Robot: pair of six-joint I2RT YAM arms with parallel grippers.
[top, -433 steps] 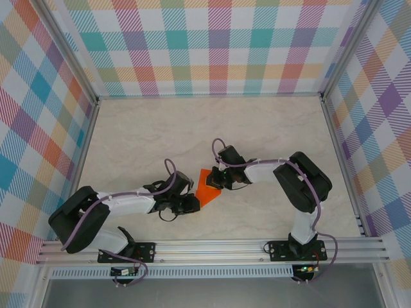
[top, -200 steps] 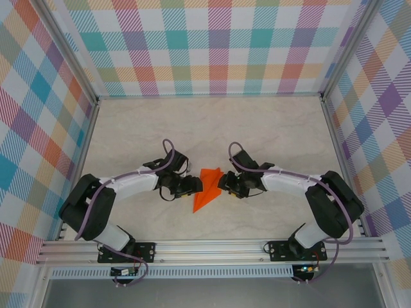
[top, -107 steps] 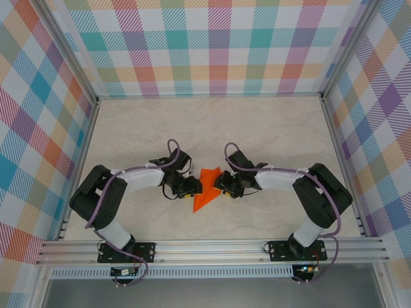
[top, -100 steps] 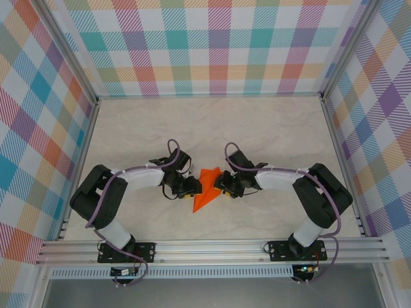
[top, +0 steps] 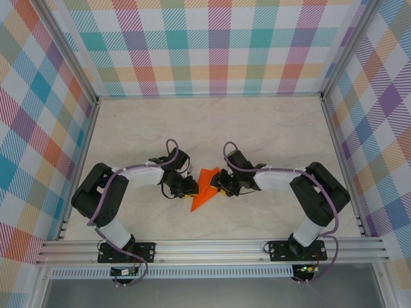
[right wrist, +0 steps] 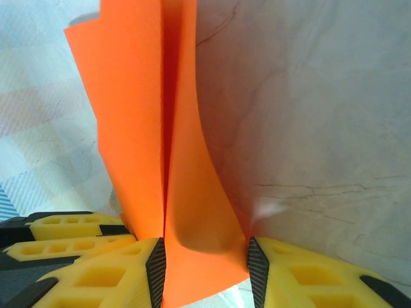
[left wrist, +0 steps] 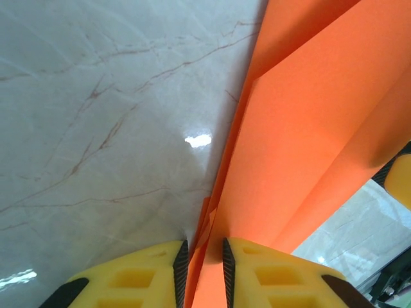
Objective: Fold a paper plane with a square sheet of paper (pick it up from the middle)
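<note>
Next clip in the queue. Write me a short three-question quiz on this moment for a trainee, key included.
1. True or false: the orange paper lies flat and untouched on the table.
2. Which has paper between its fingers? A) the left hand alone B) the right hand alone C) both
3. In the top view, does the paper's sharp tip point toward the table's near edge or its far edge?
Key: 1 false; 2 C; 3 near edge.
</note>
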